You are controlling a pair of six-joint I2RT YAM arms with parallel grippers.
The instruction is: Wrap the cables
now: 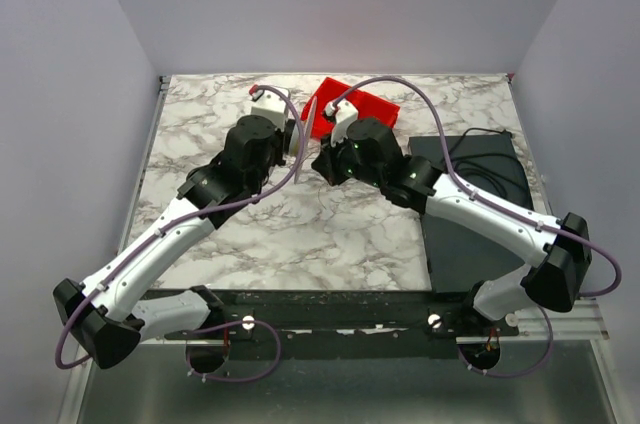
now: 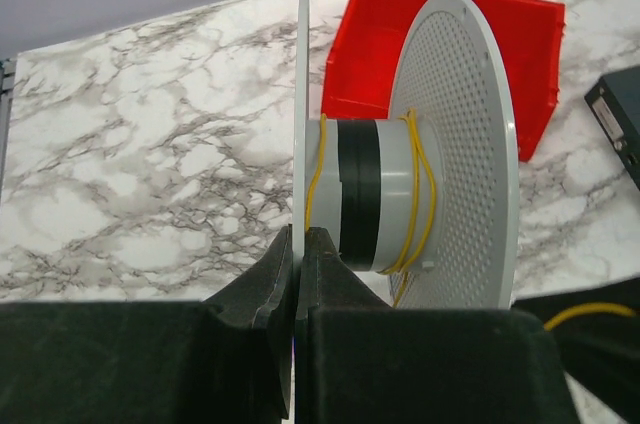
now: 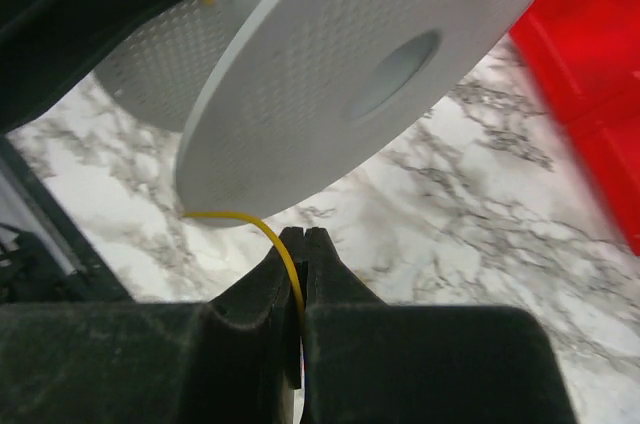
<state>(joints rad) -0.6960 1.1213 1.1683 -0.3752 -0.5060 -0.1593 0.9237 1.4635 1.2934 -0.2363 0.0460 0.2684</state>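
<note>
A white perforated spool (image 2: 455, 134) with a grey and black hub stands on edge above the marble table (image 2: 150, 164). A thin yellow cable (image 2: 421, 184) runs in a few loose turns round the hub. My left gripper (image 2: 300, 234) is shut on the spool's thin left flange (image 2: 302, 94). My right gripper (image 3: 304, 234) is shut on the yellow cable (image 3: 256, 221), which arcs up to the spool's rim (image 3: 370, 74). In the top view, both grippers, left (image 1: 292, 139) and right (image 1: 322, 159), meet at the spool (image 1: 300, 139) at the table's middle back.
A red bin (image 1: 352, 109) lies just behind the spool; it also shows in the left wrist view (image 2: 500, 34) and the right wrist view (image 3: 600, 64). A dark grey pad (image 1: 470, 234) with a thicker black cord (image 1: 480, 159) lies at the right.
</note>
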